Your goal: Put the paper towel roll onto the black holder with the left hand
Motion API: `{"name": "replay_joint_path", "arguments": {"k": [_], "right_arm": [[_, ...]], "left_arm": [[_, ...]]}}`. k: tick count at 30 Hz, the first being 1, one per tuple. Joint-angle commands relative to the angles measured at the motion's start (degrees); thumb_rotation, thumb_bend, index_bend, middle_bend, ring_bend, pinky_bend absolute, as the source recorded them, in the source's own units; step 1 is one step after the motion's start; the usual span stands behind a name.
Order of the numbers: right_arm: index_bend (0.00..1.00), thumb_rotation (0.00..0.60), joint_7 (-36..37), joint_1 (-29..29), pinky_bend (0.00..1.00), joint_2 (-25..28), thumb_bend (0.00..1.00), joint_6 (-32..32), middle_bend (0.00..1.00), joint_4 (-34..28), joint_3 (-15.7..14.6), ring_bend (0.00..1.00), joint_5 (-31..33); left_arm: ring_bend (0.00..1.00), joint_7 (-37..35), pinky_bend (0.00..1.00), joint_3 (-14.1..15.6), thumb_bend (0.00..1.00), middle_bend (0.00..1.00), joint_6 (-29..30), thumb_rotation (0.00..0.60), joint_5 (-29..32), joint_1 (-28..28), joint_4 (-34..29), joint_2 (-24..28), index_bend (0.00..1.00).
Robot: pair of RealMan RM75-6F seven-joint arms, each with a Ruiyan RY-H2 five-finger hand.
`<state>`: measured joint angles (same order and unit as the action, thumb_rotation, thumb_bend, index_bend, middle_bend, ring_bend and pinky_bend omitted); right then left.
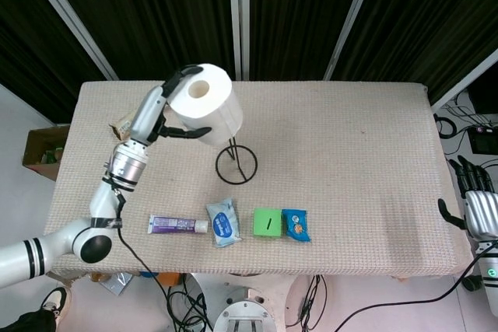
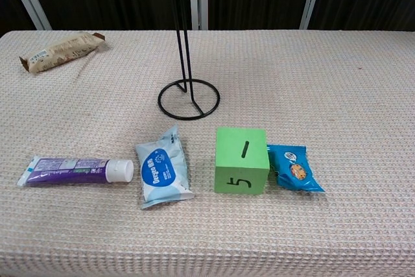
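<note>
My left hand (image 1: pixel 173 106) grips the white paper towel roll (image 1: pixel 206 104) and holds it high in the head view, just up and left of the black holder (image 1: pixel 236 162). The roll's hollow core faces upward. The roll covers the top of the holder's upright rod. In the chest view the black holder (image 2: pixel 189 98) stands on its ring base mid-table, its rod running out of the top of the frame; neither the roll nor the left hand shows there. My right hand (image 1: pixel 475 200) hangs off the table's right edge, fingers spread, holding nothing.
Along the front lie a purple tube (image 2: pixel 74 170), a white-blue wipes pack (image 2: pixel 163 174), a green cube (image 2: pixel 241 160) and a blue snack packet (image 2: pixel 293 168). A tan snack bar (image 2: pixel 61 50) lies at the back left. A cardboard box (image 1: pixel 43 150) sits on the floor left.
</note>
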<state>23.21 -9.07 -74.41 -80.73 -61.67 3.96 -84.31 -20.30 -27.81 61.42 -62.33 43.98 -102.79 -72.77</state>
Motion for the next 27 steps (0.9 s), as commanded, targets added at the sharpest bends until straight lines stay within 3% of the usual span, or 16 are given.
{"name": "replay_joint_path", "arguments": {"k": [1,27], "right_arm": [[0.0,0.6,0.4,0.0,0.0,0.0,0.34,0.2,0.0,0.3,0.2,0.0,0.1],[0.0,0.6,2.0,0.3,0.0,-0.4,0.36,0.8,0.0,1.7,0.9,0.0,0.4]], "left_arm": [[0.51,1.8,0.53,0.4,0.29,0.5,0.2,0.6,0.6,1.1,0.8,-1.6,0.24],[0.51,5.7,0.53,3.6,0.28,0.5,1.8,0.6,-3.0,1.8,3.7,-5.7,0.25]]}}
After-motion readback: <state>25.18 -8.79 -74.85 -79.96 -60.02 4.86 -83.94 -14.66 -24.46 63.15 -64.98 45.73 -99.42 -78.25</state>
